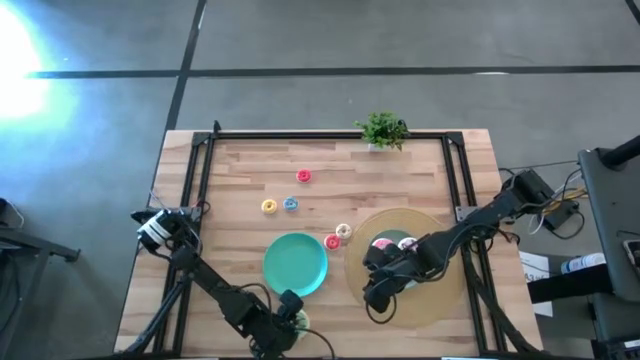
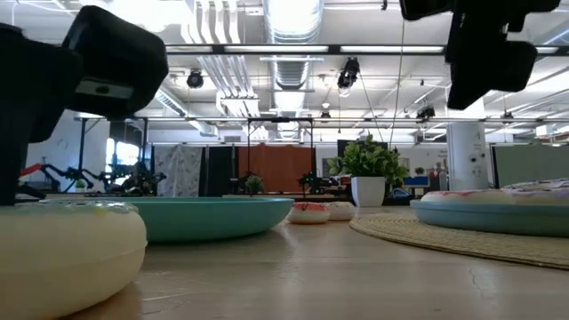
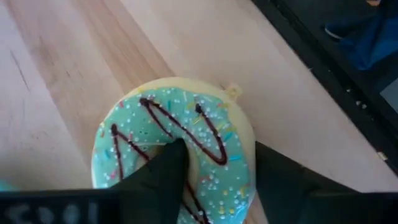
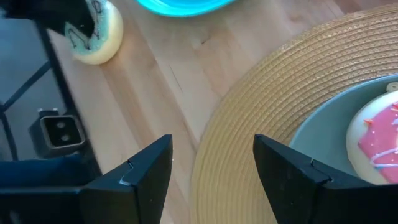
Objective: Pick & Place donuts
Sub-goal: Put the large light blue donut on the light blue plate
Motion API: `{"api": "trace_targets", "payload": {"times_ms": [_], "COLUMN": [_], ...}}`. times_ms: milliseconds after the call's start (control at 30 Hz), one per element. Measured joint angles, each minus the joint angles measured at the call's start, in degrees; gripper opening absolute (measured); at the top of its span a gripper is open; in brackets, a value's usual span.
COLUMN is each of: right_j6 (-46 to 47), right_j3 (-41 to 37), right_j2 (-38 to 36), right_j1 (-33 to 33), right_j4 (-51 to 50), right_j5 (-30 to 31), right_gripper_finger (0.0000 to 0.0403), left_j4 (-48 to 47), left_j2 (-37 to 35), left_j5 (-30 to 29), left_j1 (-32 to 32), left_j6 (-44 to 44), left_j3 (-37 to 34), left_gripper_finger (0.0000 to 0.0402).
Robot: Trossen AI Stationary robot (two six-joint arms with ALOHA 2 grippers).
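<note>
Green-frosted donut (image 3: 180, 149) at the table's bottom edge, straddled by the left gripper (image 3: 214, 177).

The soft ring has a cream base, white sprinkles and dark drizzle; one dark finger sits in its hole, one outside, but whether they pinch it I cannot tell. The right gripper (image 4: 211, 165) hangs spread and empty over a round woven mat (image 4: 273, 93), beside a pink donut (image 4: 379, 140). Pale wood-plank table (image 1: 240, 170); an industrial ceiling shows beyond.

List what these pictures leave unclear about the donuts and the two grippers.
- Left gripper: fingers straddle the green donut; the left wrist view's edge cuts off its near side, so a firm grip is unclear.
- Pink donut: right wrist view, cut by the edge.
- Tiny donuts: high view, details too small.
</note>
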Motion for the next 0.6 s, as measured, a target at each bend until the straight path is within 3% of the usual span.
{"api": "trace_targets", "payload": {"times_ms": [233, 400, 600], "right_j6": [1.68, 8.23, 15.21], "right_j3": [0.0, 0.0, 0.0], "right_j2": [-5.85, -12.79, -20.85], "right_j1": [4.14, 9.29, 16.22], "right_j4": [-0.69, -5.42, -8.9], "right_j5": [4.6, 15.79, 35.94], "right_gripper_finger": [0.0216, 0.0216, 0.0216], "left_j4": [-1.33, -3.47, 0.89], "left_j2": [-3.0, -4.27, -4.21], "left_j5": [-4.15, -4.77, -2.45], "left_j1": [1.87, 5.42, 12.9], "left_j6": [0.24, 3.91, 13.64], "left_j3": [-0.06, 3.34, 10.36], "left_gripper_finger": [0.0014, 0.0004, 0.0002]}}
